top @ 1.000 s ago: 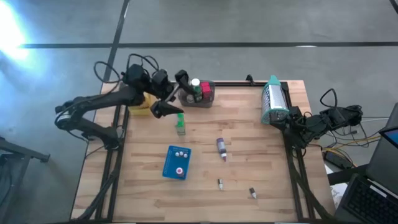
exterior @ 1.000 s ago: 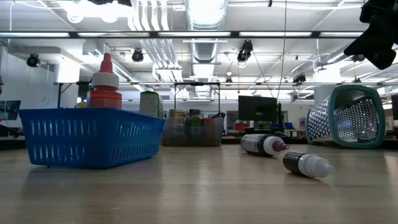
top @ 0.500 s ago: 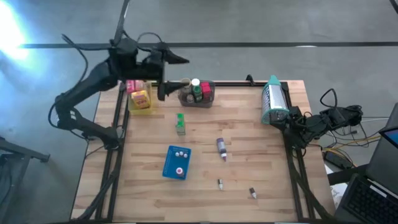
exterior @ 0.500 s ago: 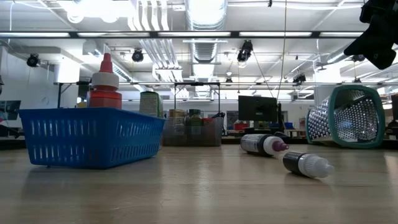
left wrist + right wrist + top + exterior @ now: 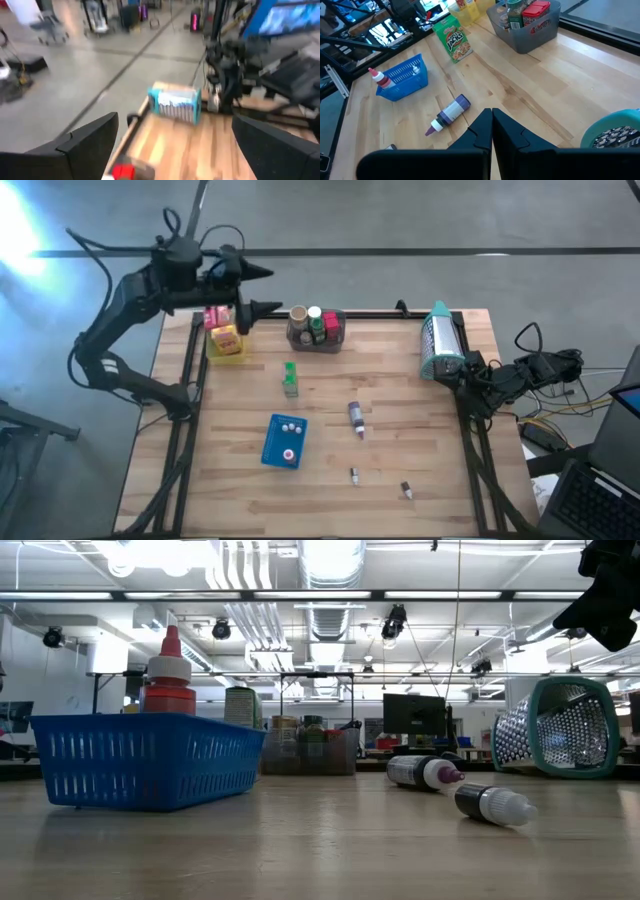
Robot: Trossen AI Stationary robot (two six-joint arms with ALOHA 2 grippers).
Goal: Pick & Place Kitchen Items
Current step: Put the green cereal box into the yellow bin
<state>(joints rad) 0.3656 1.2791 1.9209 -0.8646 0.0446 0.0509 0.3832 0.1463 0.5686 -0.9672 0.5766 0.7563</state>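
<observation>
The kitchen items lie spread over the wooden table: a green cereal box [image 5: 290, 378], a purple bottle [image 5: 355, 418] lying on its side, and two tiny bottles [image 5: 353, 475] [image 5: 406, 491] near the front. A blue tray [image 5: 284, 441] holds small bottles. My left gripper [image 5: 262, 290] hangs open and high above the table's far left corner, pointing nearly level toward the right, with nothing between its fingers. My right gripper [image 5: 492, 120] is shut and empty at the table's right edge, beside the teal box grater.
A grey bin [image 5: 316, 330] with jars and a red packet stands at the far edge. A yellow bin [image 5: 225, 338] with boxes is at the far left corner. The teal box grater lies on its side at the far right. Bare wood shows at the near left.
My left gripper has risen from high over the table between the yellow and grey bins, going up and toward the far left corner. It has tipped from pointing down to nearly level and stayed open. No item has moved.
</observation>
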